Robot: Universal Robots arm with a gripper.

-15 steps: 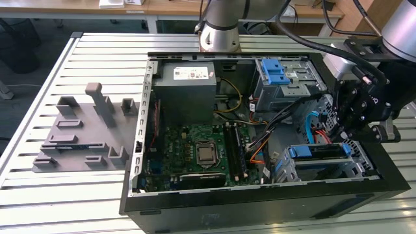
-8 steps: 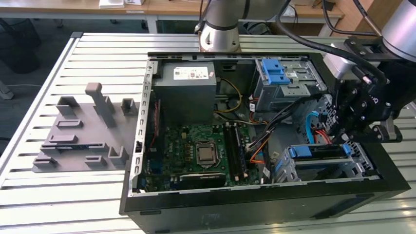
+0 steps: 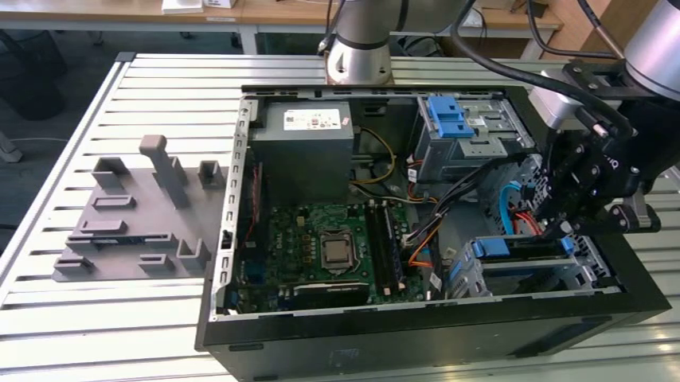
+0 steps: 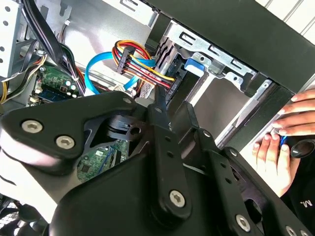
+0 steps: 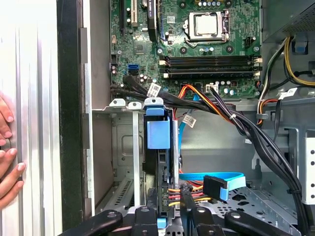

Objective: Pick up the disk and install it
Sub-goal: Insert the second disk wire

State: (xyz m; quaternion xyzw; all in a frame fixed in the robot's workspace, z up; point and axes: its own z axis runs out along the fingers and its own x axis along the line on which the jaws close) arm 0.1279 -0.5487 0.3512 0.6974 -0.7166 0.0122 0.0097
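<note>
Showing the install step of the task: the disk stands on edge inside the lower drive cage of the open computer case, at the exterior view's right. Its blue rail tab lies level with the cage mouth, so insertion is judged to be nearly or fully complete. The gripper sits directly over the disk's cabled end, in the first wrist view. Whether its jaws are clenched on the drive or released cannot be told. Any remaining seating would call for a straight push along the cage guides, keeping clear of the red, yellow and blue cables beside the drive.

Count:
- one disk and one gripper
- one motherboard
- one grey power supply box
- one grey moulded fixture on the slatted table
- two hands of a person resting on the slatted table
</note>
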